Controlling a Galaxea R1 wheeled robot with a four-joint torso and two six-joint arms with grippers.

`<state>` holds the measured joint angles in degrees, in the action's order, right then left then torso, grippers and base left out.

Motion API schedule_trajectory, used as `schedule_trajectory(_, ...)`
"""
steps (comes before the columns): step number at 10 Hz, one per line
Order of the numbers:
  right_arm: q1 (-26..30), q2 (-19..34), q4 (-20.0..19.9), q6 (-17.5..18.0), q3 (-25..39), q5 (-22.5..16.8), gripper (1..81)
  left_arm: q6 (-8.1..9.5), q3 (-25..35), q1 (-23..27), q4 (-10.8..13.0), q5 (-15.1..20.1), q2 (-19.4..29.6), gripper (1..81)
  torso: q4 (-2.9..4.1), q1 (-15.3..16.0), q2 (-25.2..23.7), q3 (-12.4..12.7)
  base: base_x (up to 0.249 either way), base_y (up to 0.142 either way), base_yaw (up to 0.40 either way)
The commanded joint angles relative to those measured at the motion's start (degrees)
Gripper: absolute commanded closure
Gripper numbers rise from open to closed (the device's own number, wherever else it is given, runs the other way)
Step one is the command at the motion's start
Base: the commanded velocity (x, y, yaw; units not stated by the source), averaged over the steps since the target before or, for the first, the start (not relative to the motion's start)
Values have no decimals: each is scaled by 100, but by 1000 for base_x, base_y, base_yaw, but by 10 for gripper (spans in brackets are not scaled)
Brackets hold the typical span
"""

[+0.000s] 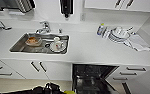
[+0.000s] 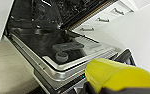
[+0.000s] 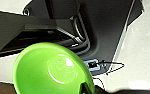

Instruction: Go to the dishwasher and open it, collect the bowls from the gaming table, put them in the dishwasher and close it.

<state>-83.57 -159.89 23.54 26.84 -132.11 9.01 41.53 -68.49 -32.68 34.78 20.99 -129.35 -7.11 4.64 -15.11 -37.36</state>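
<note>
1. No brand or writing can be read anywhere.
2. The dishwasher (image 1: pixel 93 78) stands open under the white counter (image 1: pixel 91 51), door (image 2: pixel 66 57) lowered.
3. The left tool pinches a yellow bowl (image 2: pixel 116 75) beside that door.
4. The right tool pinches a green bowl (image 3: pixel 51 70).

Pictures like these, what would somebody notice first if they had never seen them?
Probably the bright bowls: a yellow bowl looms large in the left wrist view, close to the open dishwasher, and a green bowl shows its shiny inside in the right wrist view. In the head view, the steel sink in the white counter holds dirty dishes, with the dishwasher's dark opening below to the right.
</note>
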Motion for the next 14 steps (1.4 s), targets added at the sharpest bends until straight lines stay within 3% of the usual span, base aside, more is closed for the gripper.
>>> schedule_trajectory(1, -25, 95, 19, 5, 108, -321, 811, 390, 231, 1188, -165, 949, -678, 811, 0, 0, 0, 2, 0, 0, 0)
schedule_trajectory(3, -51, 104, -16, 5, 72, -119, 811, 592, 2, 1496, -121, 1354, -1355, 811, 0, 2, 2, -11, 0, 0, 0)
schedule_trajectory(5, -69, 104, -7, 5, 72, -110, 811, 725, -182, 1839, -121, 1486, -1787, 811, 0, 5, 4, -13, 0, 0, 0)
schedule_trajectory(8, -86, 130, 2, 5, 99, -101, 811, 1014, -200, 2489, -173, 1557, -2042, 811, 0, 5, 4, -15, 0, 0, 0)
schedule_trajectory(9, -77, 130, 1, 5, 99, -49, 811, 1049, -200, 2621, -147, 1522, -2077, 10, 0, 5, 6, -15, 0, 0, 0)
schedule_trajectory(12, -86, 148, 10, 5, 72, 13, 811, 1138, -200, 2517, 99, 1223, -1981, 10, 0, 7, 6, -15, 0, 0, 0)
schedule_trajectory(14, -43, 271, -16, 14, 151, 145, 811, 1129, -70, 2054, 90, 1223, -1492, 10, 0, 7, 6, -17, 0, 0, 0)
